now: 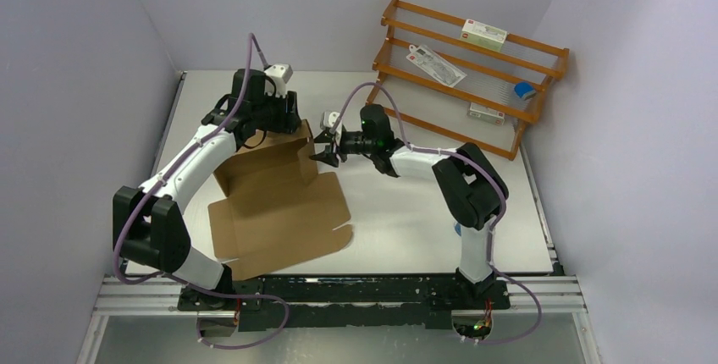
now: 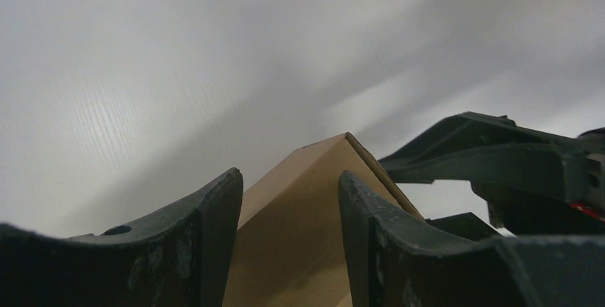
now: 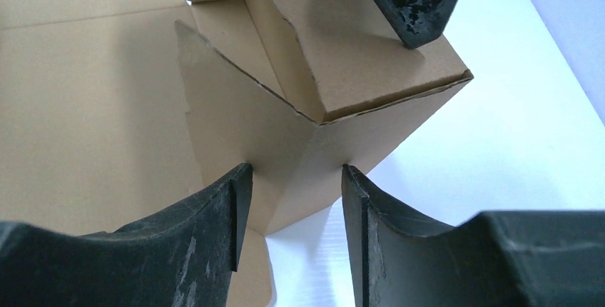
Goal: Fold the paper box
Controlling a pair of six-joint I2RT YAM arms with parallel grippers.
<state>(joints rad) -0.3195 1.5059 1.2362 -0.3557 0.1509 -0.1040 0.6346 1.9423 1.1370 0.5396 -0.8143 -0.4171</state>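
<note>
On the left half of the surface (image 1: 423,220), the box (image 1: 279,203) lay mostly flat, with its far wall and one corner folded up. The right tool (image 3: 296,168), half open, had that raised corner between its fingers. The left tool (image 2: 289,176) straddled the wall's top edge; whether it clamped could not be told. Likely risks: tools pulling against each other could tear or crease the corner, and a loose hold could let the wall drop flat.

Paper box (image 1: 279,203) on table (image 1: 423,220), left of centre. Rack (image 1: 474,76) behind it, far right. Left pincer (image 1: 292,124) at the box's far corner, right pincer (image 1: 326,154) just right.
</note>
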